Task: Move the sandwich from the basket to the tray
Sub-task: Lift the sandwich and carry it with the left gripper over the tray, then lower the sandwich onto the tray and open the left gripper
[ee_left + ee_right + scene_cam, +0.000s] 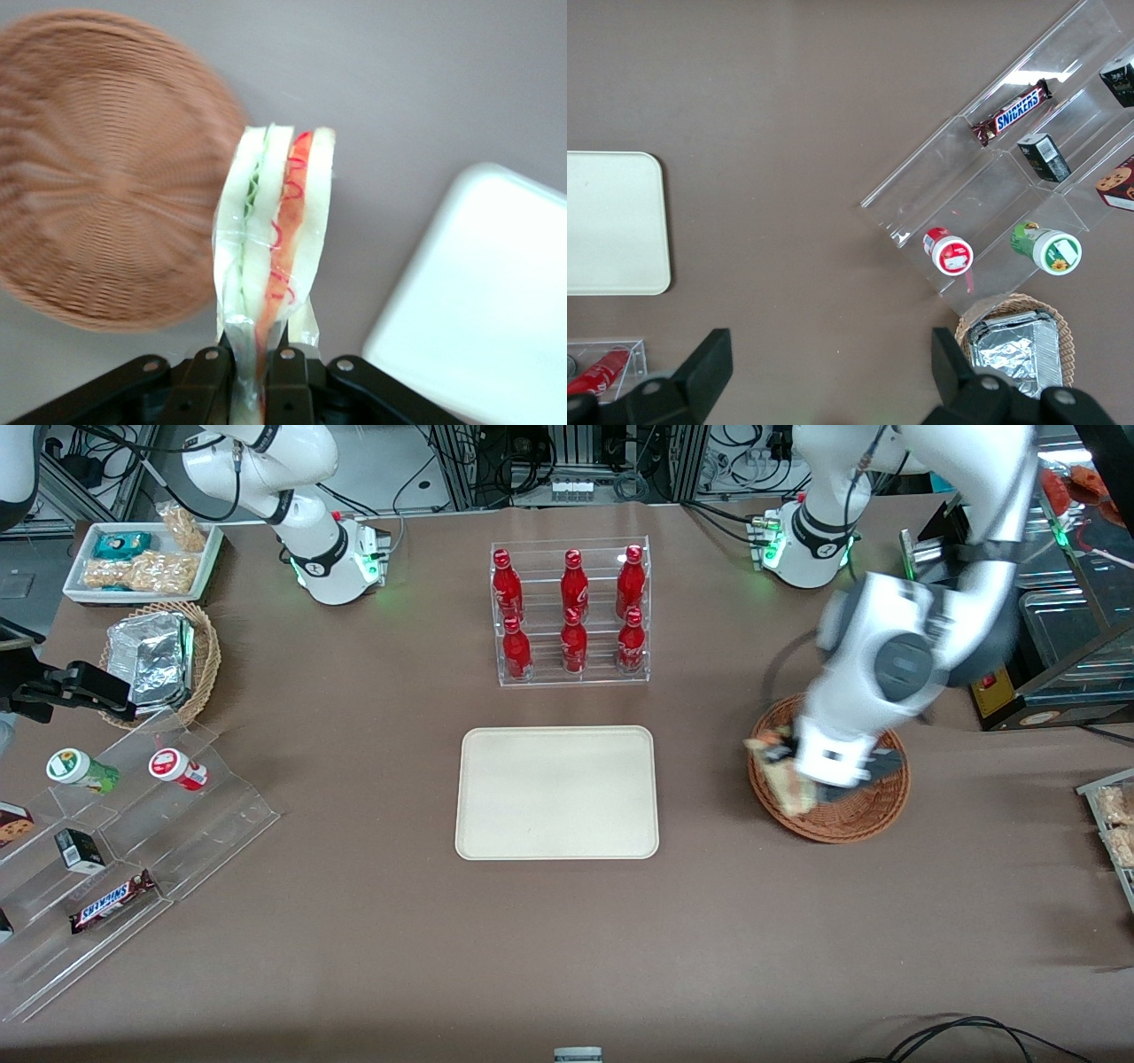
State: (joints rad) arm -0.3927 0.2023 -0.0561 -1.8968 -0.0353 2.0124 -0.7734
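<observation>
**Front view: sandwich gripped, tray waiting**

Front view, reading across: the cream tray [556, 793] lies bare mid-table, then the gripper [802, 779] over the reddish-brown basket [833, 815], jaws clamped on the wrapped sandwich [787, 779] — the wrist view shows the fingers [205, 382] pinching its narrow end, the wedge [275, 230] clear of the weave. Best now to carry it level toward the tray, lowering fully before letting go — the wrap looks slippery.
</observation>
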